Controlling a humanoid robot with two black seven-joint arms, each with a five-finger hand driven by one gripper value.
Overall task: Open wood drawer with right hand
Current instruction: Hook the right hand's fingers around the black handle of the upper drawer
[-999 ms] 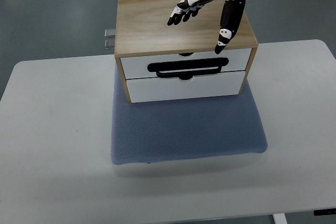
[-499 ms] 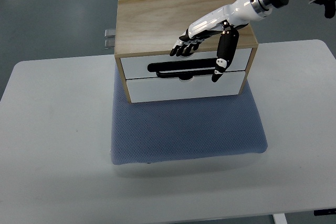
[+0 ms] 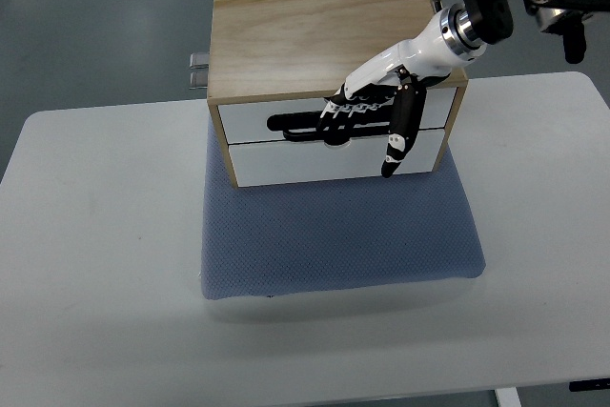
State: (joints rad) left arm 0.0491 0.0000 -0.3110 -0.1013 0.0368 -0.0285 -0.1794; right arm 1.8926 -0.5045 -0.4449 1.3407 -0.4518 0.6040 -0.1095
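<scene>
White and wide, the table (image 3: 86, 235) carries a blue padded mat (image 3: 334, 235), and on the back part of this mat stands the wooden drawer box (image 3: 286, 35), so it probably does not slide when somebody pulls on it. The box has two white drawers, both closed; the upper drawer (image 3: 250, 121) has a long black handle (image 3: 300, 124), and the lower drawer (image 3: 315, 159) is just under it. The right hand (image 3: 367, 111) comes from the upper right and lies over this handle, four fingers (image 3: 343, 111) close together and bent down onto the bar, the thumb (image 3: 396, 145) hanging apart over the lower drawer. I cannot tell if the fingers already hook behind the bar. Nothing stands before the drawers.
</scene>
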